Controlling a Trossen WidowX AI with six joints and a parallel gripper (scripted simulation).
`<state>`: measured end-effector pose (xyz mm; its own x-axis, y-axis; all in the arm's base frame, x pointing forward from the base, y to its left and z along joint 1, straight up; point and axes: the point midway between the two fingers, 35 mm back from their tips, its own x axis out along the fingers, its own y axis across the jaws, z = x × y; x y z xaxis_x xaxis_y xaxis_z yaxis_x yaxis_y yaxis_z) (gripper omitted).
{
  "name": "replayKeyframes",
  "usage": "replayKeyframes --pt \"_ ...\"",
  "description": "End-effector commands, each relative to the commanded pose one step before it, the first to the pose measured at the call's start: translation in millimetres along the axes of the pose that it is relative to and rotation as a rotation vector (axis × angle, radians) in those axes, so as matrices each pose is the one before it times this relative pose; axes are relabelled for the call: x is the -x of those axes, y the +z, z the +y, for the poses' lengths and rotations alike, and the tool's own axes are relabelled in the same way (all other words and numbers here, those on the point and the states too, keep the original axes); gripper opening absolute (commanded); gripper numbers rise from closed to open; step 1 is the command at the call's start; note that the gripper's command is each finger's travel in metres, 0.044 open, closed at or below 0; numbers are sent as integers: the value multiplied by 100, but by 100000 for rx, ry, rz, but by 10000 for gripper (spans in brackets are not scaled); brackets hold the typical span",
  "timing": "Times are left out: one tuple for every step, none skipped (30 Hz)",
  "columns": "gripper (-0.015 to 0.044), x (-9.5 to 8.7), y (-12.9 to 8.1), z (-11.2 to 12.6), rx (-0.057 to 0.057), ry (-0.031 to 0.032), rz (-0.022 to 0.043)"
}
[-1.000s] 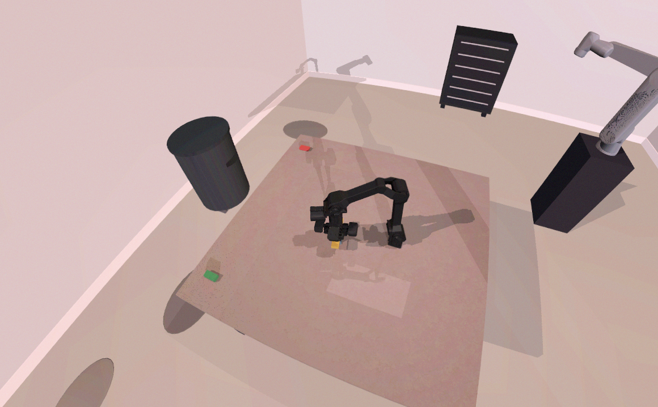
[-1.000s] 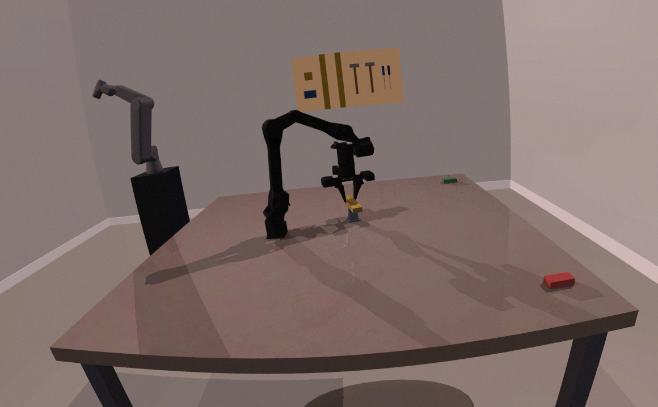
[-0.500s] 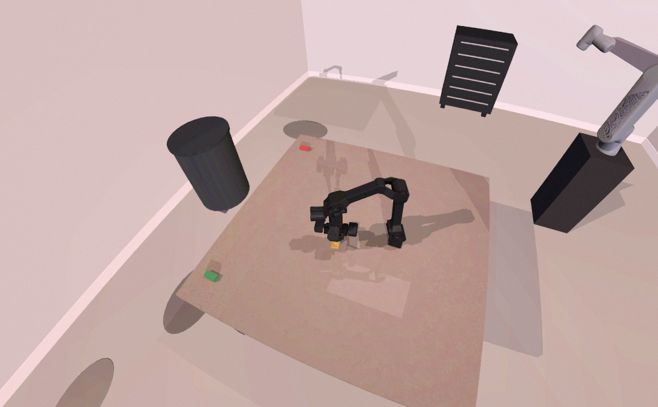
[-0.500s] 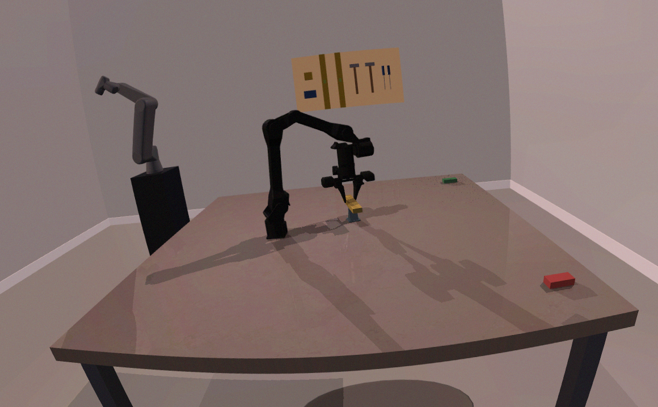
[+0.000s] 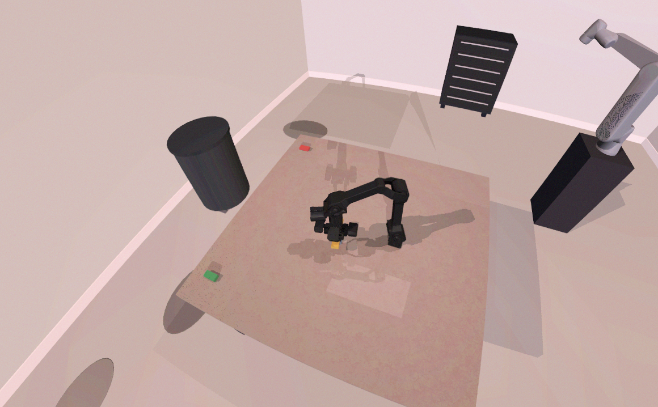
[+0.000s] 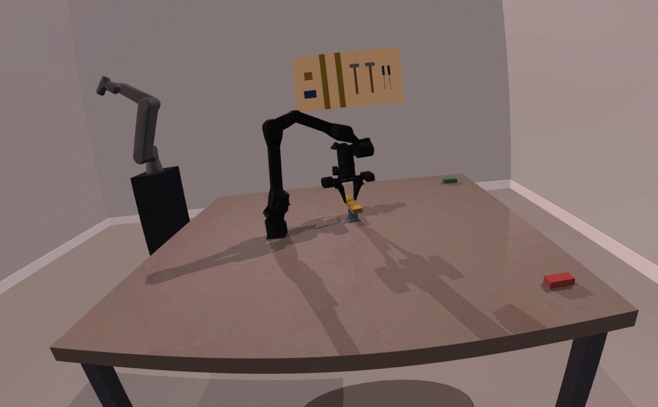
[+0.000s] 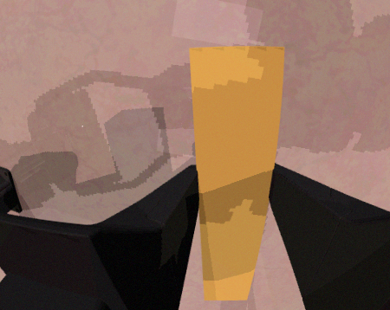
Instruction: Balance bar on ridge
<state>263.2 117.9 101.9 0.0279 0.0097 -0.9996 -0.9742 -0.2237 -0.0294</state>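
A yellow-orange bar (image 5: 334,245) (image 6: 354,206) (image 7: 236,130) is held between the fingertips of my gripper (image 6: 350,200) (image 7: 232,172), which is shut on it near its middle. The bar lies crosswise over the small blue-grey ridge (image 6: 353,216), which stands on the table in the exterior view. The bar's underside is at the ridge's top; whether they touch is too small to tell. The bar looks about level and clear of the table. In the wrist view the bar hides the ridge, and in the top view the gripper and bar hide nearly all of it.
A green block (image 5: 211,275) (image 6: 449,179) and a red block (image 5: 304,148) (image 6: 559,280) lie far apart near corners of the table (image 5: 442,313) (image 6: 220,313). A dark bin (image 5: 215,172) and a grey arm (image 5: 629,106) (image 6: 145,131) on a dark pedestal stand beyond the table.
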Motion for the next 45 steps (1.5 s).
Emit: replayKeyframes --pt "0 -62 27 -30 -164 -61 -278" --pt "0 -8 0 0 0 0 0" --pt "0 -8 0 0 0 0 0" --pt "0 -17 -1 -1 0 0 0" --pt "0 0 0 0 0 0 0" --pt "0 -8 0 -1 0 0 0" --pt "0 -8 0 -1 0 0 0" --pt "0 -17 0 0 0 0 0" --pt "0 0 0 0 0 0 0" --pt "0 -8 0 1 0 0 0" --pt "0 -8 0 1 0 0 0" --pt "0 -17 0 0 0 0 0" --pt "0 0 0 0 0 0 0" --pt "0 -8 0 -1 0 0 0" --pt "0 -8 0 -1 0 0 0" --pt "0 -17 0 0 0 0 0" --pt "0 0 0 0 0 0 0" --pt "0 -8 0 0 0 0 0" --pt "0 -8 0 0 0 0 0" --pt "0 -17 0 0 0 0 0" --pt "0 0 0 0 0 0 0" --pt "0 -8 0 1 0 0 0" --pt "0 -8 0 1 0 0 0" --pt "0 -17 -1 -1 0 0 0" --pt "0 0 0 0 0 0 0" --pt "0 -8 0 -1 0 0 0" --pt "0 -8 0 -1 0 0 0" --pt "0 -17 0 0 0 0 0" --pt "0 0 0 0 0 0 0" --pt "0 -8 0 0 0 0 0" --pt "0 -8 0 0 0 0 0" --pt "0 -17 0 0 0 0 0" --pt "0 0 0 0 0 0 0" --pt "0 -8 0 1 0 0 0" --pt "0 -8 0 1 0 0 0" --pt "0 -17 -1 -1 0 0 0" --pt "0 0 0 0 0 0 0" --pt "0 -8 0 0 0 0 0" --pt "0 -8 0 0 0 0 0" --pt "0 -17 -1 1 0 0 0" --pt "0 0 0 0 0 0 0" --pt "0 -8 -1 2 0 0 0" --pt "0 -8 -1 2 0 0 0" --pt "0 -17 -1 4 0 0 0" --pt "0 0 0 0 0 0 0"
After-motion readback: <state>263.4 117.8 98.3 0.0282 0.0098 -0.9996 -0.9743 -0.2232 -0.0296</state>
